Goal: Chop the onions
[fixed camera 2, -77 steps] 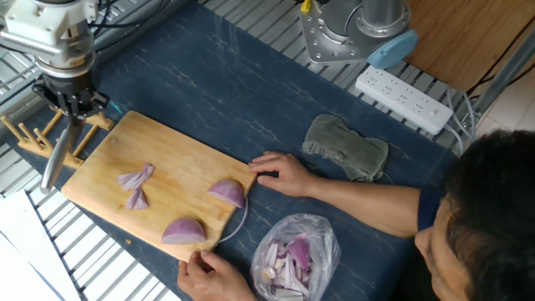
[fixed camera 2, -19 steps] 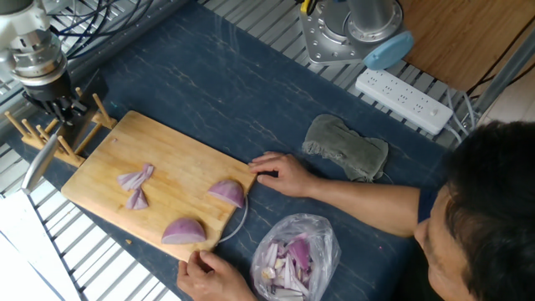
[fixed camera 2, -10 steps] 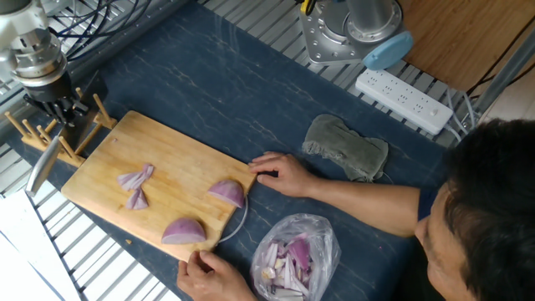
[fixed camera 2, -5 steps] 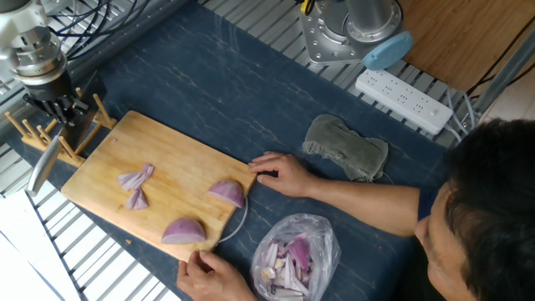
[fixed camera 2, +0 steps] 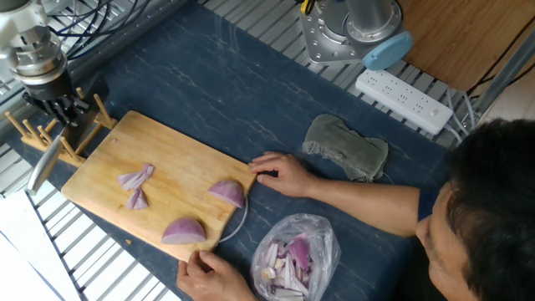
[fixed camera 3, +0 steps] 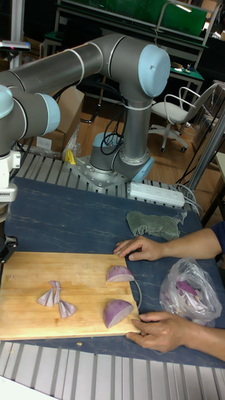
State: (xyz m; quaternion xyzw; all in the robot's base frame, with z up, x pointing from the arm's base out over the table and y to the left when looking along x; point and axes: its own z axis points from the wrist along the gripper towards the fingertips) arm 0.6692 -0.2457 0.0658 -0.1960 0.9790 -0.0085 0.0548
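Note:
Two red onion wedges [fixed camera 2: 227, 192] [fixed camera 2: 183, 231] lie near the right end of the wooden cutting board [fixed camera 2: 175, 159]. Thin onion slivers [fixed camera 2: 136, 177] [fixed camera 2: 137, 199] sit nearer the board's middle. The tall fixed view shows the same wedges [fixed camera 3: 119, 274] [fixed camera 3: 119, 311] and slivers [fixed camera 3: 57, 295]. My gripper [fixed camera 2: 60, 110] hangs beyond the board's left end, shut on a knife [fixed camera 2: 42, 165] whose blade slants down to the left, clear of the onions. In the tall fixed view only a sliver of the gripper shows at the left edge.
A person's hands [fixed camera 2: 280, 173] [fixed camera 2: 209, 272] hold the board's right end. A clear bag of onion scraps [fixed camera 2: 294, 257] lies to the right, a grey cloth [fixed camera 2: 345, 146] and a power strip [fixed camera 2: 404, 99] behind it. A wooden peg rack [fixed camera 2: 25, 134] stands under the gripper.
The gripper and knife have moved slightly left, still over the peg rack. In the last second nothing has visibly moved.

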